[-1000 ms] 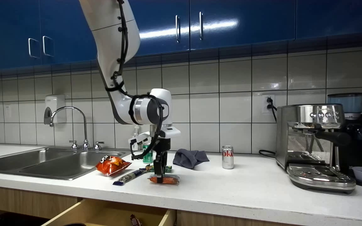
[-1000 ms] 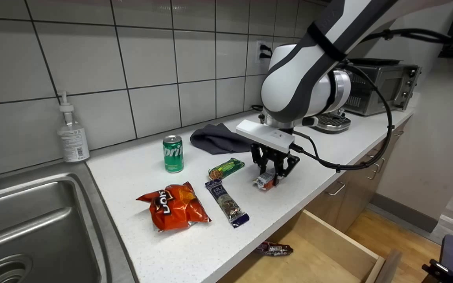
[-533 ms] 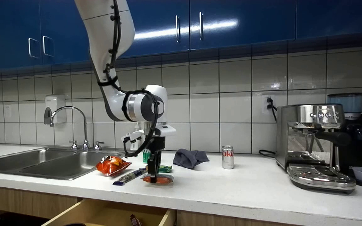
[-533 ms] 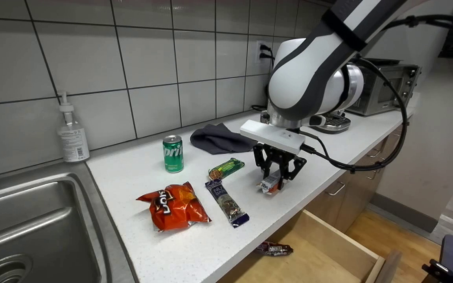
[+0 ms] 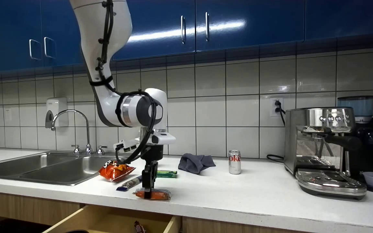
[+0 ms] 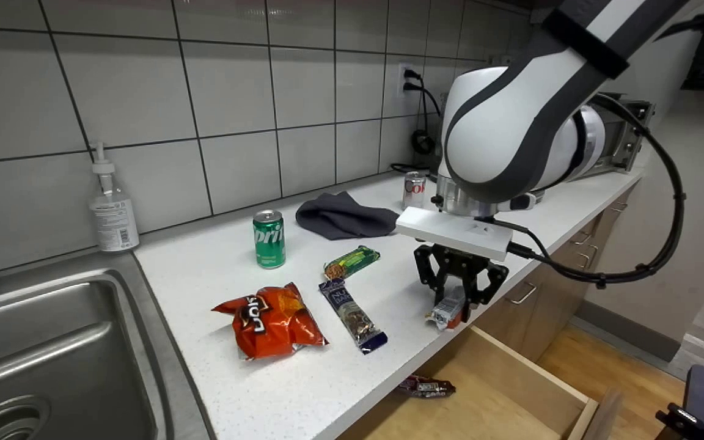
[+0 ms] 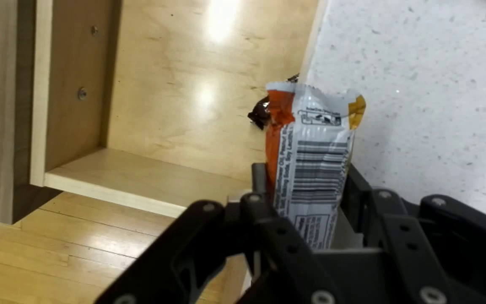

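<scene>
My gripper (image 5: 148, 191) is shut on an orange and white snack packet (image 5: 160, 194). The packet also shows in an exterior view (image 6: 448, 309) and in the wrist view (image 7: 317, 164), where its barcode side faces the camera and a finger stands on each side. The gripper holds it at the front edge of the white counter (image 6: 254, 391), beside the open drawer (image 6: 498, 397). I cannot tell whether the packet still touches the counter. A dark brown wrapper (image 6: 426, 387) lies in the drawer, partly hidden by the packet in the wrist view (image 7: 260, 113).
On the counter are a red chip bag (image 6: 278, 324), a nut bar (image 6: 353, 315), a green bar (image 6: 352, 263), a green can (image 6: 269, 239), a dark cloth (image 6: 346, 217) and a silver can (image 5: 234, 162). A sink (image 5: 60, 166) and a coffee machine (image 5: 322, 152) stand at the sides.
The gripper has carried the packet across the counter toward the front edge and the open drawer. The silver can has come into view behind the arm. The other objects have not moved.
</scene>
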Controlling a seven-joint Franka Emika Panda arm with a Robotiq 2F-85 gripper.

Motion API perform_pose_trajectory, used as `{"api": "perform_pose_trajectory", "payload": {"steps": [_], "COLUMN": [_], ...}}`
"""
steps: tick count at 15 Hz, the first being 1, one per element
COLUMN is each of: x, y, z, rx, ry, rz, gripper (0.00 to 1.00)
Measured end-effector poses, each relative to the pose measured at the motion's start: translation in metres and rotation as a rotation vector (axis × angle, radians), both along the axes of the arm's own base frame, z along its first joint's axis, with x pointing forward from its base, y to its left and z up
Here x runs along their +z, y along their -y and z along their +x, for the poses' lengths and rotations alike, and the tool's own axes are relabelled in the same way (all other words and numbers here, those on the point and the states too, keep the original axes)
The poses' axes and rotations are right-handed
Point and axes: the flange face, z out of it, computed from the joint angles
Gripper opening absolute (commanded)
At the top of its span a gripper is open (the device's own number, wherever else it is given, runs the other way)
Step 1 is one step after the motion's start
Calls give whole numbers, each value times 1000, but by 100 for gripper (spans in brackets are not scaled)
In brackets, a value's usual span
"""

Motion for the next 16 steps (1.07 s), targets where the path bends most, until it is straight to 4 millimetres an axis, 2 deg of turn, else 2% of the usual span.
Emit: {"api": "perform_pose_trajectory", "payload": {"steps": [7,16], "x": [-10,-30], "y": [-12,-33], "z": [-38,-74], "rx": [41,91], "ry": [-76,-145], "rz": [18,25], "gripper": [19,19]}}
